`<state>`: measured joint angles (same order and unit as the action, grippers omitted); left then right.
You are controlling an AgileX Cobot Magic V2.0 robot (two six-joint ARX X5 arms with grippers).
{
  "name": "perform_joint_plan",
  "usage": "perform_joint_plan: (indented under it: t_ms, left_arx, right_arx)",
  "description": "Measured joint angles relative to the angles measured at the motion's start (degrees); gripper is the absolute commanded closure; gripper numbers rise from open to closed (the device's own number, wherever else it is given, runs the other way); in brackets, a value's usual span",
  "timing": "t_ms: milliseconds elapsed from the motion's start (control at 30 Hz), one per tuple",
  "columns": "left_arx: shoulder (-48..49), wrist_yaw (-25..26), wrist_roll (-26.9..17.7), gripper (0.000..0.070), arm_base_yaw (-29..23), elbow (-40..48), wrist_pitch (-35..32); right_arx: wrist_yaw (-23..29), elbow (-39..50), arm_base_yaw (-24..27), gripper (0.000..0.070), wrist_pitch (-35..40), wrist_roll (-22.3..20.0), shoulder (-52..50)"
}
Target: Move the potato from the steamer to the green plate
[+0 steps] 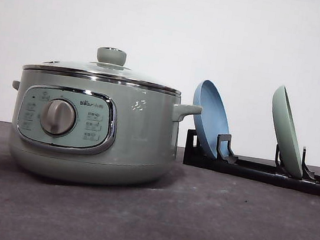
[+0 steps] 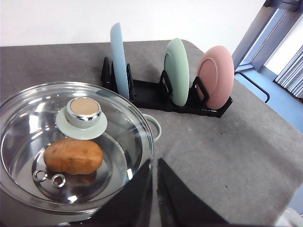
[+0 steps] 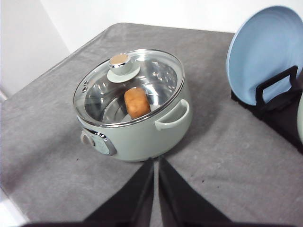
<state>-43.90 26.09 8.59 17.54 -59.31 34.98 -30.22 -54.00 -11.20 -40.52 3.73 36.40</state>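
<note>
On the grey table [image 1: 204,228], the pale green steamer [image 1: 93,128] stands with its glass lid [image 2: 71,142] seated and its knob [image 2: 84,109] on top — and that lid is what the coming move turns on, we judge. The potato [image 2: 73,156] lies on the steel floor of the pot, under the glass and just beside the knob as we look down, so neither arm can reach it until the lid comes off.

From the left pincer [image 2: 155,189] the pot sits close, its rim almost under the dark fingers; from the right pincer [image 3: 156,189] the whole steamer stands well apart, handle [image 3: 173,118] turned toward it. The left arm is the nearer, by our reading. Both pincers show their fingers drawn almost together, a thin slit between them, gripping nothing.

The green plate [image 2: 177,71] stands on edge in a black rack [image 2: 156,97] beyond the pot, between a blue plate [image 2: 119,59] and a pink one [image 2: 216,75] (it would have to come out and lie flat, we think, before it could receive anything).

The potato itself is an oval lump, smooth and matte, orange-brown — its long axis runs roughly across the left wrist view. It is far smaller than the pot, and two small steel rings [image 2: 49,178] lie near it.
</note>
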Motion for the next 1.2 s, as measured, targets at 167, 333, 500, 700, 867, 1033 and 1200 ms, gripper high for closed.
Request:
perform_joint_plan:
  t_ms: [167,333,500,700,867,1033,1200]
  left_arx:
    - [0.0,0.0,-0.1,0.0658,0.0,0.0,0.0]
    - [0.0,0.0,-0.1,0.0365,0.0,0.0,0.0]
    - [0.0,0.0,-0.2,0.0,0.0,0.0,0.0]
    - [0.0,0.0,-0.3,0.0,0.0,0.0,0.0]
    - [0.0,0.0,-0.1,0.0,0.0,0.0,0.0]
    - [0.0,0.0,-0.1,0.0,0.2,0.0,0.4]
    - [0.0,0.0,-0.1,0.0,0.2,0.0,0.6]
  right_arx:
    - [0.2,0.0,0.0,0.0694,0.5,-0.5,0.0]
    - [0.2,0.0,0.0,0.0496,0.5,-0.6,0.0]
    - [0.2,0.0,0.0,0.0078,0.5,-0.6,0.0]
    - [0.2,0.0,0.0,0.0003,0.5,-0.6,0.0]
    - [0.2,0.0,0.0,0.0004,0.5,0.6,0.0]
    - [-0.1,0.0,0.0,0.0004,0.4,3.4,0.0]
    - [-0.1,-0.1,0.0,0.0005,0.5,5.6,1.1]
